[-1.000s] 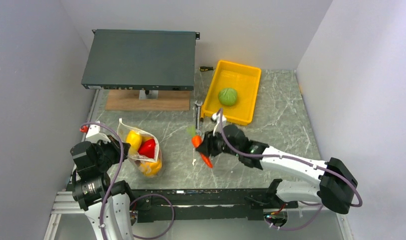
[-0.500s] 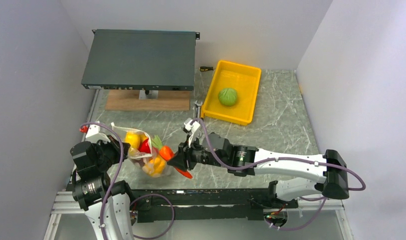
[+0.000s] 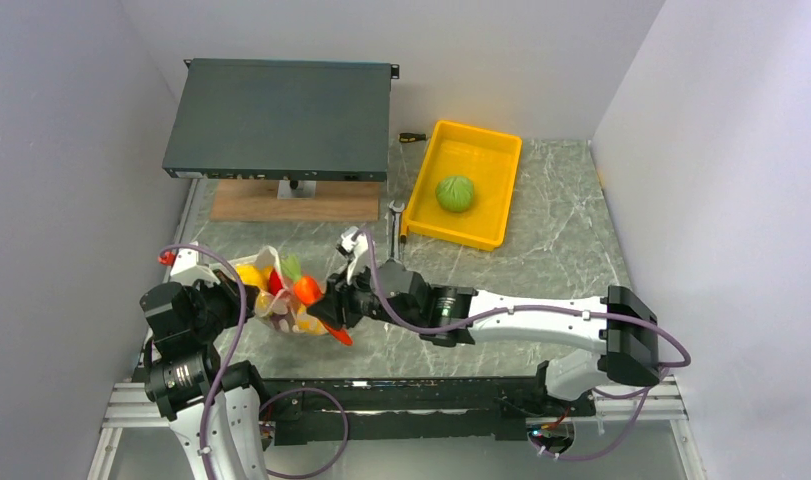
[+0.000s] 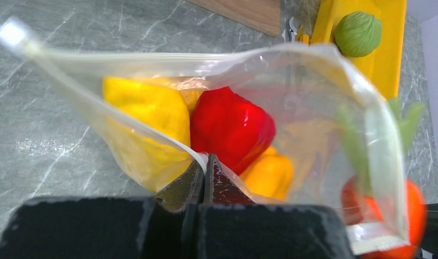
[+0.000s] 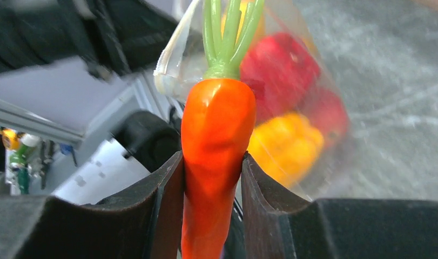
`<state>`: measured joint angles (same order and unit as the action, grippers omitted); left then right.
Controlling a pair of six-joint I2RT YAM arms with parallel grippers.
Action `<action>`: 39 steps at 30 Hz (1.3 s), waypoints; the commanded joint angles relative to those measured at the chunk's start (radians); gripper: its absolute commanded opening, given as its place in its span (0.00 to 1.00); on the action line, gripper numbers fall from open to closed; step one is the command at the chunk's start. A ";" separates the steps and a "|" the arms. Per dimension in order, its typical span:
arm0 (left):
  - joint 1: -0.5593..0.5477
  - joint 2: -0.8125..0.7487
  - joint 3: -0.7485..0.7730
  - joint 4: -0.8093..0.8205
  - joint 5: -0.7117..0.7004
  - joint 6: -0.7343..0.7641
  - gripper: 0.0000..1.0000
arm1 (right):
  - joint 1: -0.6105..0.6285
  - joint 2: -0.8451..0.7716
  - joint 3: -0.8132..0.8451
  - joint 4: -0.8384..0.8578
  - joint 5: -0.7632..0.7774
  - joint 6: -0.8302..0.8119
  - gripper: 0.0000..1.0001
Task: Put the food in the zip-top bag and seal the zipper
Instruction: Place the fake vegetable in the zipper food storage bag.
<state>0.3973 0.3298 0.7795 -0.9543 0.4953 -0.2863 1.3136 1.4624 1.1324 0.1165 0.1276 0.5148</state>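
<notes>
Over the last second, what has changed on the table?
The right gripper carried the carrot leftward, up to the bag's mouth, leaves first. The left gripper stayed shut on the bag's edge; the cabbage stayed in the tray.

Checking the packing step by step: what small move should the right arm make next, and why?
Probably raise the right gripper to lift the carrot over the zip-top bag's rim: it clamps the carrot just outside the mouth, which the left gripper pinches open; the carrot looks not yet inside.
</notes>
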 commanded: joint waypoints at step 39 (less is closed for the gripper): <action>0.023 -0.003 0.007 0.045 0.004 -0.008 0.00 | 0.004 0.296 0.159 0.649 0.154 -0.363 0.00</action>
<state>0.4114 0.3321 0.7795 -0.9474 0.4919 -0.3000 1.3174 1.7138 1.2713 0.5564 0.2432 0.2260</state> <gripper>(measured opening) 0.013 0.394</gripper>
